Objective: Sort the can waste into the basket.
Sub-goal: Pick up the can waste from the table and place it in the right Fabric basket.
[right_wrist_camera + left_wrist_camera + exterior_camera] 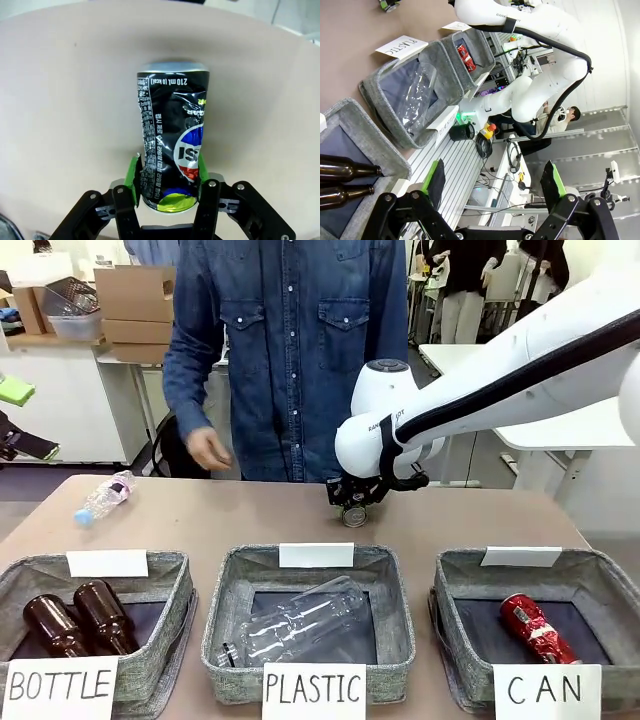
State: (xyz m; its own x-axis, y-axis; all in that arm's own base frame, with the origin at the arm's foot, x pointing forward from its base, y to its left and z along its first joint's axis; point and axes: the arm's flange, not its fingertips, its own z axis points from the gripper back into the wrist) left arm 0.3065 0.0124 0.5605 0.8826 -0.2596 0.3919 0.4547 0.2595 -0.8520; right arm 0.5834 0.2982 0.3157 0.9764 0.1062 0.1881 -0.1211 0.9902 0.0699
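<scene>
The grey felt basket signed "CAN" (590, 585) holds a crushed red metal can (533, 627). Beyond it, over the brown table (220, 515), the right pincer (167, 187) grips a dented dark blue-black can (172, 145). The left pincer (492, 185) is spread open.

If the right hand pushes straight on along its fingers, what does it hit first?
Probably the table. The right hand is shut on the dark can, and only the tabletop shows beyond the can's silver end; depth is unclear.
</scene>
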